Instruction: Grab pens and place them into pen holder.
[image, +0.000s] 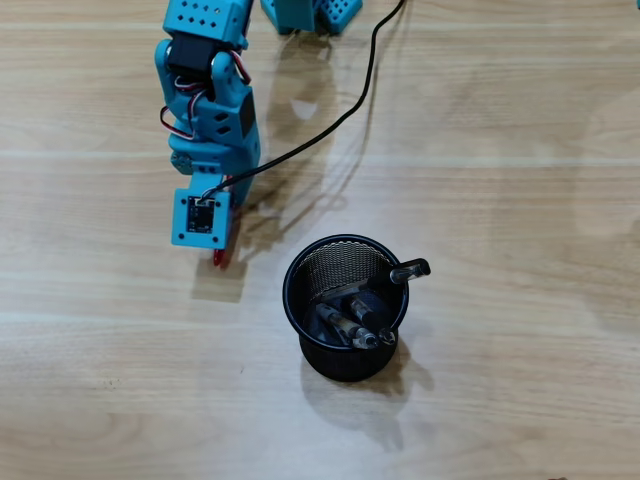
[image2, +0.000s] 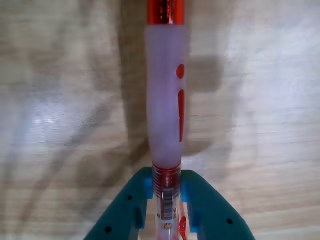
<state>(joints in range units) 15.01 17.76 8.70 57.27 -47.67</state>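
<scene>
Although most of it is hidden under the arm in the overhead view, the red pen (image2: 166, 100) fills the centre of the wrist view, running from the bottom edge to the top. The gripper (image2: 166, 192) is pinching it: both teal fingers (image2: 200, 200) press against the clear ribbed section just below the pale grip sleeve. In the overhead view only a red tip (image: 218, 258) shows beneath the arm, left of centre, just beside the pen holder (image: 300, 262) and apart from it.

Handling notes, as judgement:
- The pen looks light and stiff; weight should not load the grasp.
- The glossy barrel is likely slippery; the ribbed section should resist sliding.
- The hold sits near the pen's middle, but the free ends may swing or pivot between the fingers.
- A hold nearer the pale sleeve would likely balance no better.

The holder sits lower centre in the overhead view, with other pens (image: 350, 325) already leaning inside, one (image: 410, 268) poking over the rim
</scene>
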